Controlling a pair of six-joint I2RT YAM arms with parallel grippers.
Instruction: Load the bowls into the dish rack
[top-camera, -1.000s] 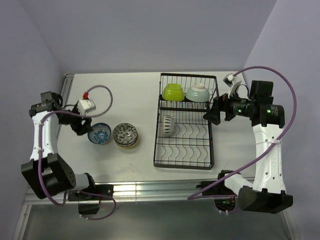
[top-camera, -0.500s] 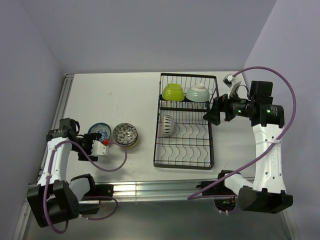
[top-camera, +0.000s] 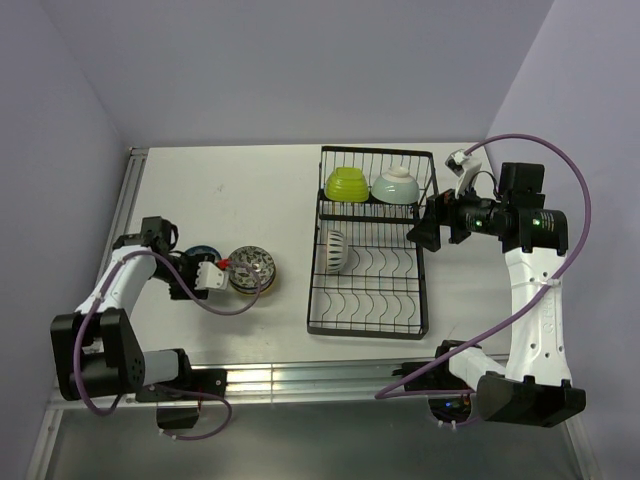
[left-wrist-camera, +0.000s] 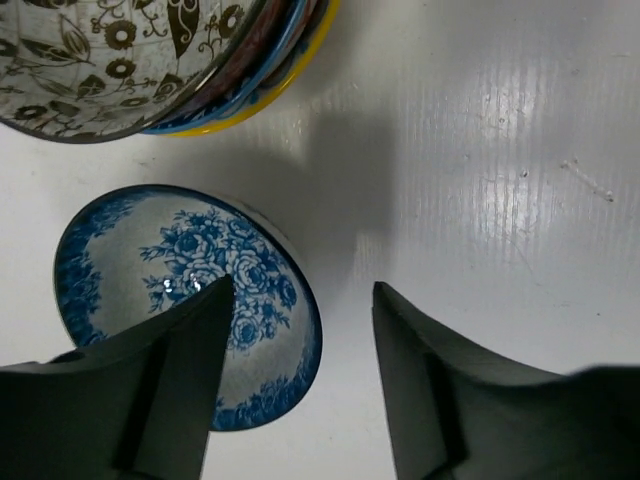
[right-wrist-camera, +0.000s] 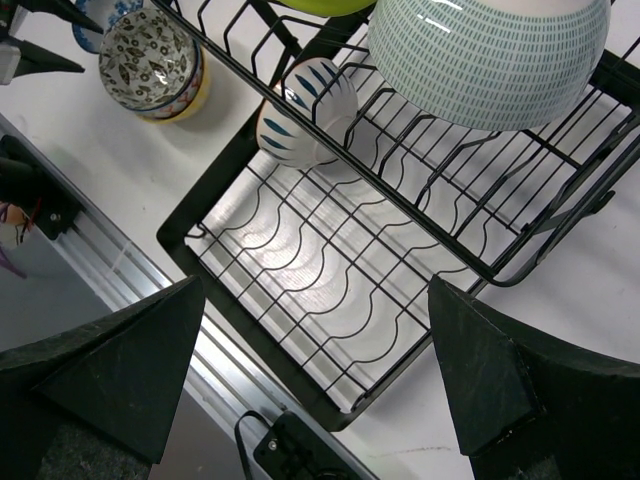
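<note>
White tabletop (top-camera: 250, 190) carries a rack (top-camera: 370, 320) holding a green bowl (top-camera: 347, 184), mint bowl (top-camera: 396, 185) and striped bowl (top-camera: 335, 251); left hand (left-wrist-camera: 300, 295) gapes astride the blue bowl (left-wrist-camera: 170, 270) rim, right hand (right-wrist-camera: 315, 290) spread wide, empty.

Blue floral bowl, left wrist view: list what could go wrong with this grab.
1. The left gripper is open and straddles the rim of the blue floral bowl, one finger inside, one outside. A pinch on that thin wall may slip or tip the bowl.
2. The stack of patterned bowls sits close beside it, so lifting could bump the stack.
</note>
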